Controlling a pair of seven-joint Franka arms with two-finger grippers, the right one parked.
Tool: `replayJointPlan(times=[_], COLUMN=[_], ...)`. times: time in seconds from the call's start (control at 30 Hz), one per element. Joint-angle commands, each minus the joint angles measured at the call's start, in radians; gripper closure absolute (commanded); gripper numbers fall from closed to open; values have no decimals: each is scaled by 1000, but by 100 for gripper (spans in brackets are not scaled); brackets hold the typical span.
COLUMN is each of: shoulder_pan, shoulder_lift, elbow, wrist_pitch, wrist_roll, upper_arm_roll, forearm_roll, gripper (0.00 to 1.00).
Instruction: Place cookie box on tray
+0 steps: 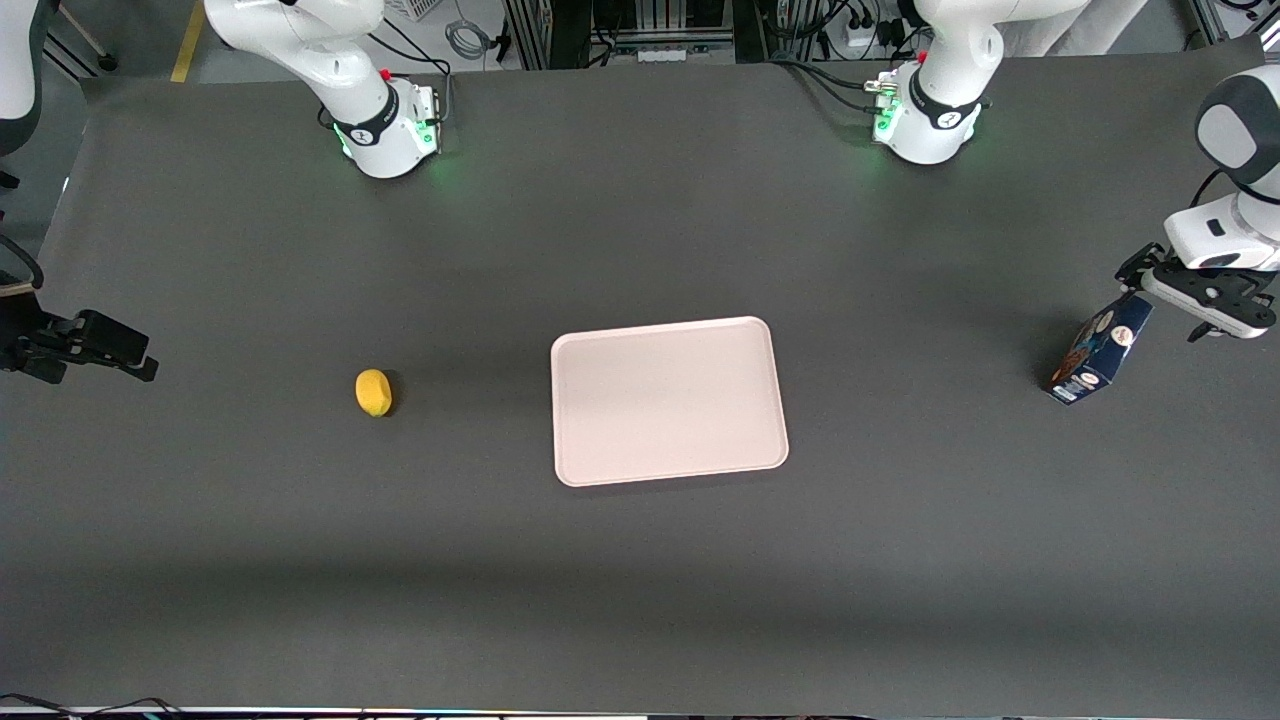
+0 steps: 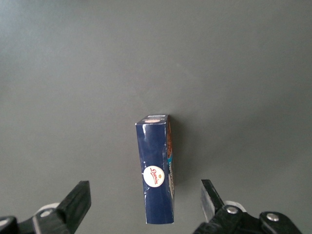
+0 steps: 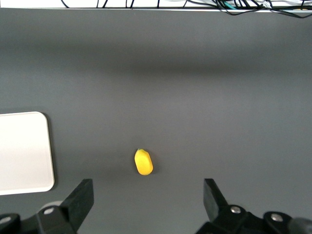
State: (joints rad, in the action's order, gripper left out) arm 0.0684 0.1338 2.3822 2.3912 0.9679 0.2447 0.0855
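Here the two black fingers (image 2: 75, 200) of the left gripper (image 2: 145, 197) stand spread wide, one on each side of the cookie box (image 2: 157, 168), with bare grey mat showing between each fingertip and the carton, so neither pad touches it. Between the fingers the box stands on a narrow edge on the table (image 2: 73, 73), its dark navy side with the round white-and-red logo turned up toward the wrist camera, and a strip of the brown cookie picture showing along one long edge. A thin shadow lies on the mat just beside that edge.

In the front view the gripper (image 1: 1150, 282) hangs over the top end of the cookie box (image 1: 1098, 350) at the working arm's end of the table, and the box looks tilted under it, its lower end nearer the front camera than the fingers are. Whether the fingers reach down past the box top cannot be told from here.

Out from the fingers, toward the middle of the table (image 1: 900, 560), lies the pale pink tray (image 1: 668, 400), flat and well apart from the box, with nothing on it. Past the tray, toward the parked arm's end, a small yellow lump (image 1: 373, 391) sits alone on the mat, near the tray's short side but not touching it.
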Motion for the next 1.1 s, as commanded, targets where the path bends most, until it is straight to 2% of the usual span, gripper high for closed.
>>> replayJointPlan(times=[0.0, 0.5, 1.07], shoulder_pan=[-6, -4, 2], shoulder_lift=[24, 6, -39], elbow=[71, 235, 261], wrist_pitch=[100, 361, 382], wrist_roll=[23, 75, 75], upper_arm_roll=[22, 79, 91], forearm_roll=[-13, -13, -43], gripper=[0, 0, 0])
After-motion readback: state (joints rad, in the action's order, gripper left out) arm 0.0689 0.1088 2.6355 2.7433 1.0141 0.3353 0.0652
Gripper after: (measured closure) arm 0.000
